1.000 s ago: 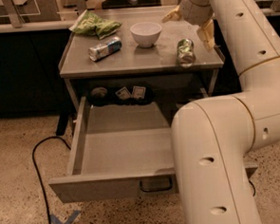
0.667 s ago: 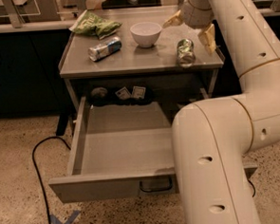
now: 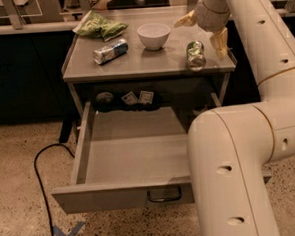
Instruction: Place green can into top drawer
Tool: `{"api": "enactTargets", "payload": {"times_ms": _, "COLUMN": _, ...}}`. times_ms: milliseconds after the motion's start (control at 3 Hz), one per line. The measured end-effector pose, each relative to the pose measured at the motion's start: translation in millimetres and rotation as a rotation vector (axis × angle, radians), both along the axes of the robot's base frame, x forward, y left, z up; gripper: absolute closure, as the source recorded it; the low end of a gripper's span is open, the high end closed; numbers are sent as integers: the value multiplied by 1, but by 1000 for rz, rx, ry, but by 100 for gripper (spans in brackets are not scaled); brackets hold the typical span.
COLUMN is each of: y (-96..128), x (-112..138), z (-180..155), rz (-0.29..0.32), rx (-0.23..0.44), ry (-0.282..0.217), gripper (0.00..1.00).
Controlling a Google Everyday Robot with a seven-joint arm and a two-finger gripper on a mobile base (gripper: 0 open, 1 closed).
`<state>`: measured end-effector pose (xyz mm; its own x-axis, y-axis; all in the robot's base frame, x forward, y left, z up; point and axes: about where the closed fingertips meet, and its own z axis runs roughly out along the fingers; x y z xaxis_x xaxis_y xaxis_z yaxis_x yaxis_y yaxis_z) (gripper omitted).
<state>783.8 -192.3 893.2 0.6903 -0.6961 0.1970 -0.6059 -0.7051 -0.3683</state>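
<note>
The green can (image 3: pixel 195 55) lies on its side on the grey table top (image 3: pixel 144 65), near the right front edge. My gripper (image 3: pixel 203 31) hovers just above and behind it, open, with one pale finger (image 3: pixel 185 21) to the can's upper left and the other finger (image 3: pixel 220 42) to its right. It holds nothing. The top drawer (image 3: pixel 135 156) under the table top is pulled out wide and its inside is bare; its dark loop handle (image 3: pixel 164 195) shows on the front panel.
A white bowl (image 3: pixel 153 35), a blue-and-white silver can (image 3: pixel 110 51) lying down and a green snack bag (image 3: pixel 99 26) are on the table top. Small items (image 3: pixel 131 98) sit at the drawer's back. A black cable (image 3: pixel 43 166) runs on the floor left. My arm (image 3: pixel 240 159) fills the right side.
My gripper has shifted slightly toward the near side and down, closer over the green can. The can and the drawer have not moved.
</note>
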Motion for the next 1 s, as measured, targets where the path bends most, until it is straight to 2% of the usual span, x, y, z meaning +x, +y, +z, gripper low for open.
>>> {"api": "enactTargets", "payload": {"times_ms": 667, "y": -7, "x": 6, "z": -13, "rz": -38, "rx": 112, "ry": -13, "gripper": 0}}
{"api": "enactTargets", "payload": {"times_ms": 1000, "y": -8, "x": 12, "z": -18, "rz": -49, "rx": 118, "ry": -23, "gripper": 0}}
